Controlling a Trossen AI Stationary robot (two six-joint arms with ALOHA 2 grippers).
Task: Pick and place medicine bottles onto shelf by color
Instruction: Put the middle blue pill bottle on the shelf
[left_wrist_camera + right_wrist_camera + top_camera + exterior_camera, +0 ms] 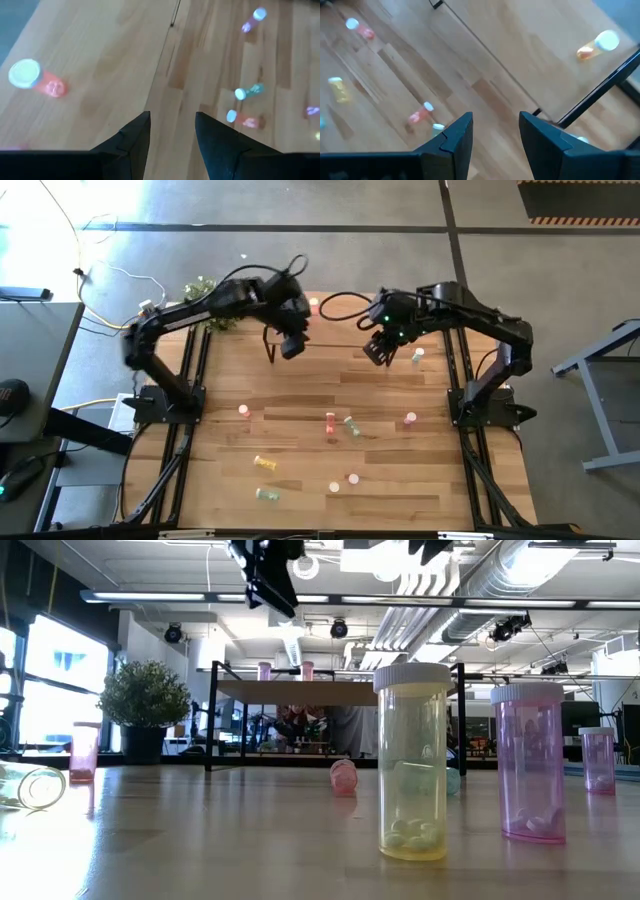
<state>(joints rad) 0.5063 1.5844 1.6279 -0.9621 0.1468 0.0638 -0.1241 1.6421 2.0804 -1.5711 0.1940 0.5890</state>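
Note:
The shelf (335, 345) stands at the table's far middle, and a red-orange bottle (314, 306) stands on it. That bottle (35, 80) also shows in the left wrist view. A yellow-orange bottle (597, 46) stands on the shelf board in the right wrist view. Several more bottles are spread over the table nearer me, among them a red one (330, 420), a green one (350, 425) and a yellow one lying down (264, 463). My left gripper (290, 345) hovers open over the shelf's left part. My right gripper (378, 350) hovers open over its right part. Both are empty.
A pale-green bottle (417, 356) stands by the shelf's right end. Pink bottles (243, 411) (410, 419) stand left and right of the middle. Near the low camera are a tall yellow bottle (412, 760) and a pink one (530, 760). A potted plant (200, 285) sits at the far-left corner.

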